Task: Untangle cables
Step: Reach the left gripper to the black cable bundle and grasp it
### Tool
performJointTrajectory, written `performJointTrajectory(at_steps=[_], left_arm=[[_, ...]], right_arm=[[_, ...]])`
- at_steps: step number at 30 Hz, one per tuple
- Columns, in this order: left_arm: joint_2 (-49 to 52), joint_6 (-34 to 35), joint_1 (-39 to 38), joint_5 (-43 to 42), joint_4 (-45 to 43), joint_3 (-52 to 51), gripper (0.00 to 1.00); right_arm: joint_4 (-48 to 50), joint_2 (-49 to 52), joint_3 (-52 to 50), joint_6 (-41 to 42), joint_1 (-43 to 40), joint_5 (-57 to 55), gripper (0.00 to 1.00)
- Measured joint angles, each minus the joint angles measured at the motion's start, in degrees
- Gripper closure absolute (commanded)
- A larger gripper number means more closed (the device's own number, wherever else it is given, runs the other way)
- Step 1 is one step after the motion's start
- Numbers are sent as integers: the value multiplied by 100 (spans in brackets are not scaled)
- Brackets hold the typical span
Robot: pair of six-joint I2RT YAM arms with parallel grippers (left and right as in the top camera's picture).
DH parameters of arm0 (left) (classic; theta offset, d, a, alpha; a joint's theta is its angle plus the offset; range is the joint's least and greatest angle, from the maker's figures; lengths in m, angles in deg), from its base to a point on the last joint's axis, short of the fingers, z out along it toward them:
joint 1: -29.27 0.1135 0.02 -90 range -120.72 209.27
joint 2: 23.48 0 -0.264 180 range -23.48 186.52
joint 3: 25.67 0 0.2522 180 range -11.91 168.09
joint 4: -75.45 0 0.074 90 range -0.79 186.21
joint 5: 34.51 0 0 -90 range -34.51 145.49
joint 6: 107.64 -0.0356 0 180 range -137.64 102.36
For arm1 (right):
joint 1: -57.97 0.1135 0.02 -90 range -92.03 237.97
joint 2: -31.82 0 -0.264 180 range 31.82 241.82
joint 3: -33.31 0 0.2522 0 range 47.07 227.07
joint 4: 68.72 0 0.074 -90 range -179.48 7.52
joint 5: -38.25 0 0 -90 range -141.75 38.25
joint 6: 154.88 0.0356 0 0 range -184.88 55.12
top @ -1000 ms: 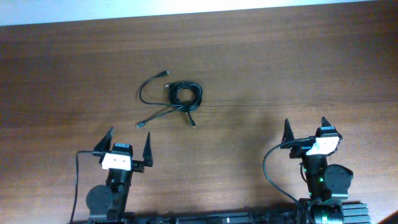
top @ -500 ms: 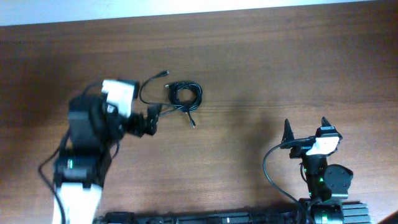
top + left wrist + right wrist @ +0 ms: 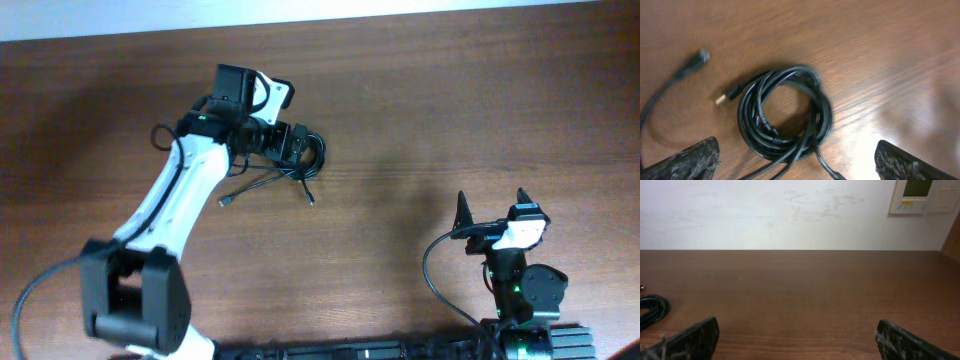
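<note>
Two pincers shared the counter (image 3: pixel 480 90), but only one was placed for the job: your left pincer (image 3: pixel 288 143) hung wide open and empty directly above the cables (image 3: pixel 316 160), which lay left of centre toward the counter's far side. In the left wrist view its spread fingertips framed the bottom corners, and the coil (image 3: pixel 822 115), a tight ring of several black turns, sat between and just ahead of the left pincer (image 3: pixel 800 167), a touch left of the midline. A silver-tipped plug (image 3: pixel 722 97) poked out at the coil's left, a dark plug (image 3: pixel 702 55) lay farther out the same way, and two tails ran off the bottom edge of that view; from overhead they trailed toward your side of the counter. Your right pincer (image 3: pixel 491 200), equally wide and empty, sat well apart at the near right, catching only the rim of the coil (image 3: pixel 652 307) at the far left of its own view. Judged from that, the left arm was the nearer by far, and a straight descent would likely have closed across the ring's bundled turns, not on one strand.
</note>
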Motion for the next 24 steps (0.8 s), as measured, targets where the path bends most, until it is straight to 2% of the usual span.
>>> performJointTrajectory(at_steps=[4, 6, 9, 10, 11, 12, 13, 20, 24], left_arm=[[546, 852, 2, 704, -63, 0, 39], [800, 1193, 2, 962, -188, 0, 42], [1139, 1432, 2, 1102, -302, 0, 55], [1266, 1458, -11, 1126, -306, 2, 65], [1364, 1515, -20, 1128, -306, 2, 87], [1458, 1554, -35, 1119, -343, 4, 97], [1534, 1567, -59, 1126, -363, 33, 100], [1543, 1593, -74, 1165, -74, 282, 100], [992, 1869, -85, 1233, 229, 387, 100]], right_arm=[[0, 0, 0, 0, 0, 0, 1], [0, 0, 0, -2, 0, 0, 1], [0, 0, 0, 0, 0, 0, 2], [0, 0, 0, -2, 0, 0, 1], [0, 0, 0, -2, 0, 0, 1], [0, 0, 0, -4, 0, 0, 1], [0, 0, 0, -2, 0, 0, 1], [0, 0, 0, -2, 0, 0, 2], [0, 0, 0, 0, 0, 0, 1]])
